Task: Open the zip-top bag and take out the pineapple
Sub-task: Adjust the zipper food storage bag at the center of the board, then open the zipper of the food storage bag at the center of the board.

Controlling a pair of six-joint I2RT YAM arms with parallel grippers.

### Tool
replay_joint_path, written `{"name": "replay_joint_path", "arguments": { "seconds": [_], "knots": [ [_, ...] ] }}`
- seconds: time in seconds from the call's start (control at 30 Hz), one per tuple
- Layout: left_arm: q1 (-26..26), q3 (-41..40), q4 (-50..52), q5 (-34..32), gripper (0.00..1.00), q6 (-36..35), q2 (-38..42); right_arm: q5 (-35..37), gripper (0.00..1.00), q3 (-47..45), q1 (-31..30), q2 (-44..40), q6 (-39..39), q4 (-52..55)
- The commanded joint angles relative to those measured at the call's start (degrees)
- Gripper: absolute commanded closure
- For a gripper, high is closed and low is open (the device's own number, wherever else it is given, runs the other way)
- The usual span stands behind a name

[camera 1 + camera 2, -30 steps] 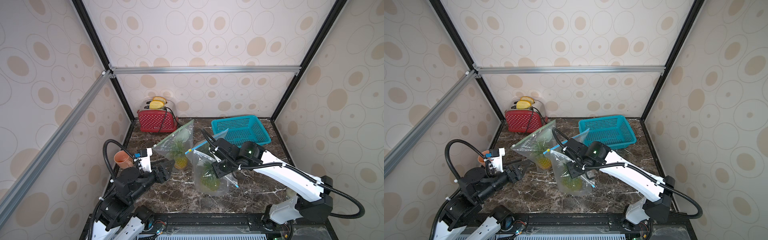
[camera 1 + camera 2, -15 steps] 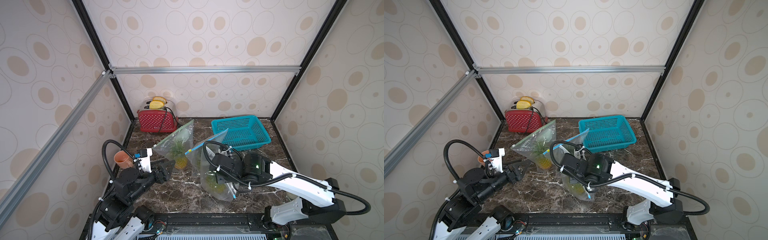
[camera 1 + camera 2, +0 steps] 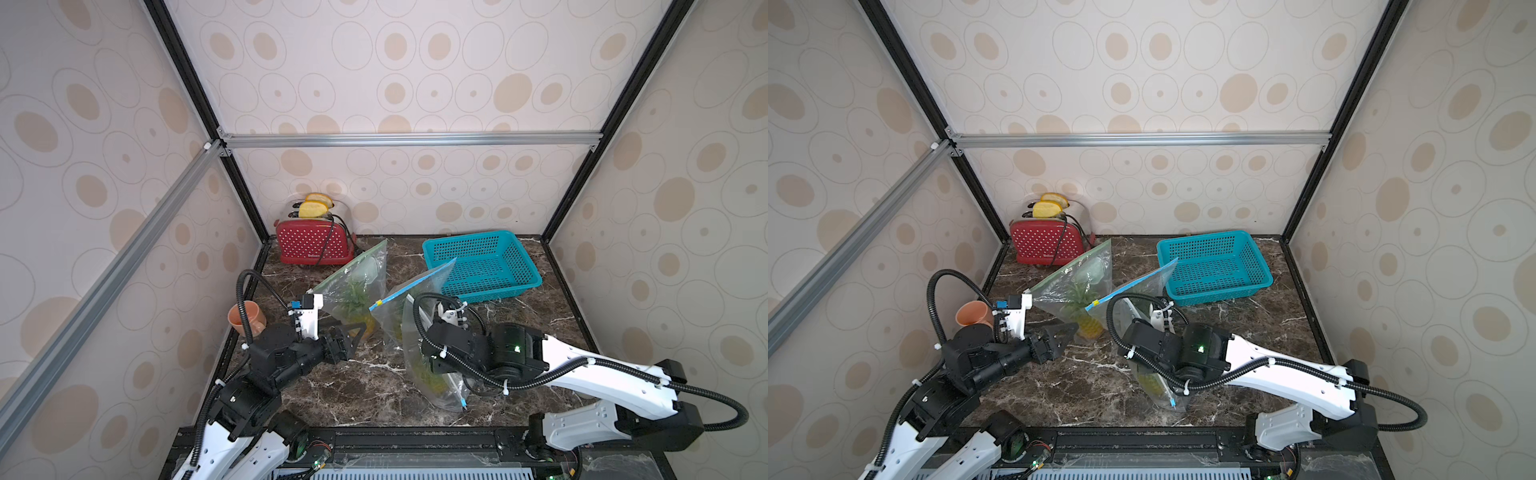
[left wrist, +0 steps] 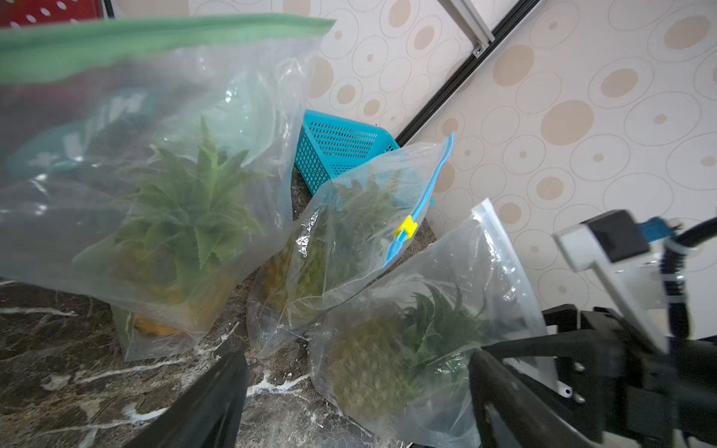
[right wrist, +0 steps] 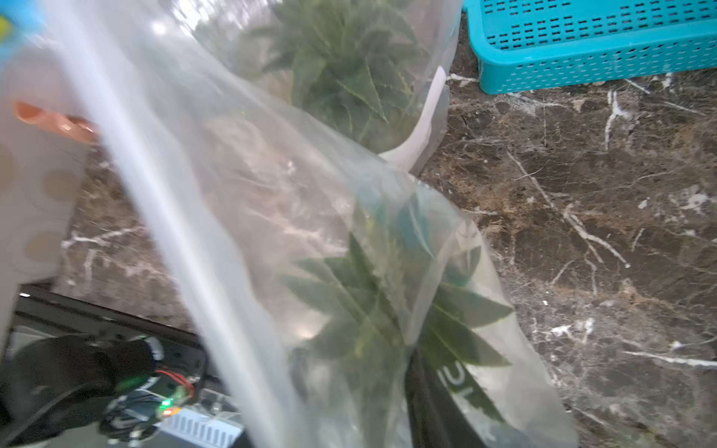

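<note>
Three clear zip-top bags stand mid-table, each with a pineapple inside. One has a green zip strip (image 3: 357, 282), one a blue slider (image 3: 415, 291), and a plain clear bag (image 3: 432, 382) leans nearest the front. My right gripper (image 5: 364, 388) is against this front bag; its jaws stand apart with bag film and the pineapple's leaves (image 5: 372, 294) between them. In both top views the bag hides its fingertips. My left gripper (image 4: 357, 395) is open and empty, just left of the bags, with the front bag's pineapple (image 4: 372, 372) ahead of it.
A red toaster (image 3: 311, 245) with bread stands at the back left. A teal basket (image 3: 482, 266) sits at the back right. An orange cup (image 3: 245, 318) is by the left wall behind my left arm (image 3: 282, 357).
My right arm swung the front bag down toward the table's front edge, and its jaws have gone from shut to apart. My left jaws widened; the left arm moved a little right, toward the bags.
</note>
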State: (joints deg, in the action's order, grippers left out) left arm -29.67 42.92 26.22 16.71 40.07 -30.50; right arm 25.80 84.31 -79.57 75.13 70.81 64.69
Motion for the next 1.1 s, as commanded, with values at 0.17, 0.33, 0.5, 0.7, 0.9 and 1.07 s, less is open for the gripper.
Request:
{"name": "replay_joint_path", "arguments": {
  "seconds": [0.17,0.33,0.5,0.7,0.9,1.07],
  "knots": [
    [-4.67,7.23,-0.73,2.65,0.10,4.39,-4.77,3.91,0.41,13.24,-1.29,-4.26,-8.62,15.54],
    [-24.58,13.13,-1.58,-12.27,0.11,2.56,-16.09,4.42,0.38,7.85,2.29,-13.09,-15.22,13.76],
    [-34.39,19.91,1.70,-22.03,0.11,-0.09,-25.73,-11.22,0.39,-5.01,13.20,-20.29,-23.81,1.72],
    [-36.73,15.30,-4.42,-26.65,0.16,1.09,-27.52,-23.59,0.39,-13.29,21.10,-20.35,-31.83,-8.38],
    [-37.87,14.40,-6.32,-29.08,0.20,0.44,-29.89,-30.53,0.39,-12.97,24.11,-15.93,-35.31,-12.45],
    [-38.62,13.59,-6.50,-29.45,0.25,0.97,-31.15,-35.47,0.38,-12.91,24.72,-14.34,-36.26,-15.97]
  ]
}}
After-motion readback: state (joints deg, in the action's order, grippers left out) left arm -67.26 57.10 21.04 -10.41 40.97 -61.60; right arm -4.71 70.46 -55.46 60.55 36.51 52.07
